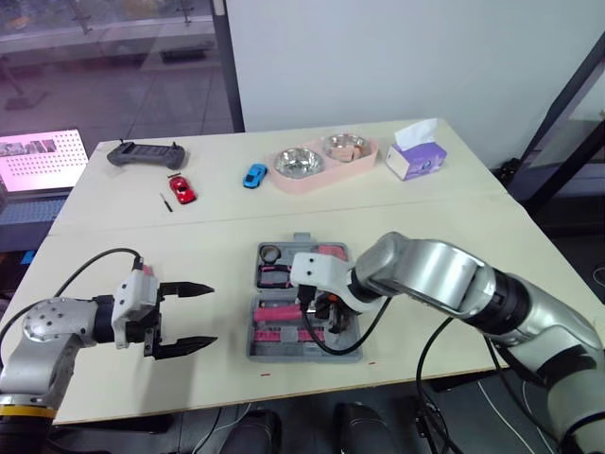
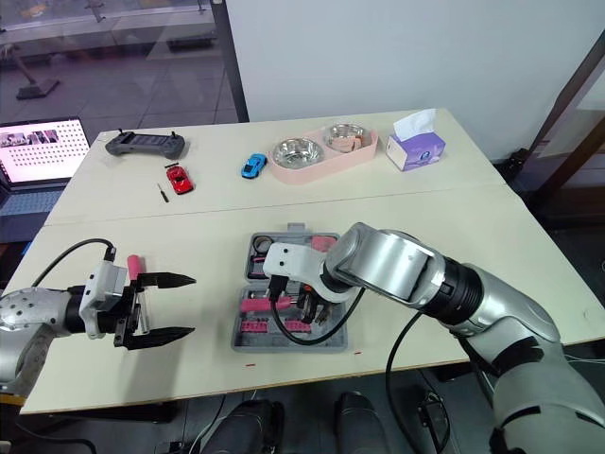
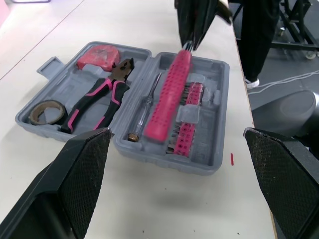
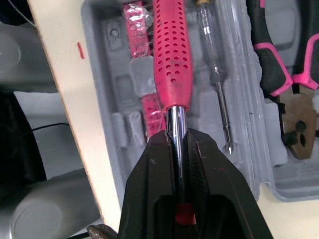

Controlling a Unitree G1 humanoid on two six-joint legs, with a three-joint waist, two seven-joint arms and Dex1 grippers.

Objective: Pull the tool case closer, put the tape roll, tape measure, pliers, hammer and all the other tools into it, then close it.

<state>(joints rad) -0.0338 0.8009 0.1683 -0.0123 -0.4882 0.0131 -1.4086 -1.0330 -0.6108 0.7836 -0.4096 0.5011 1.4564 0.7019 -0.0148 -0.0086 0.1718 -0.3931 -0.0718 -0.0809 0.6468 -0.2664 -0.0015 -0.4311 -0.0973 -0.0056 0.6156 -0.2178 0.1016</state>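
The right claw [image 4: 178,137] is clenched on the slick chrome shaft of the pink rubber-gripped hammer [image 4: 172,59], which rests in the open grey plastic tool case [image 3: 164,162] on the pale counter [image 1: 425,208]. The hammer is probably rigid and head-heavy, so the rubber would hold better. The left claw [image 1: 214,315] is released.

Bright, even light is falling across the table [image 1: 454,218], leaving only soft shadows beneath things. Glare is glinting off the steel bowls [image 1: 300,163] and the shaft of the hammer [image 4: 172,59], and a laptop screen [image 1: 38,156] is glowing.
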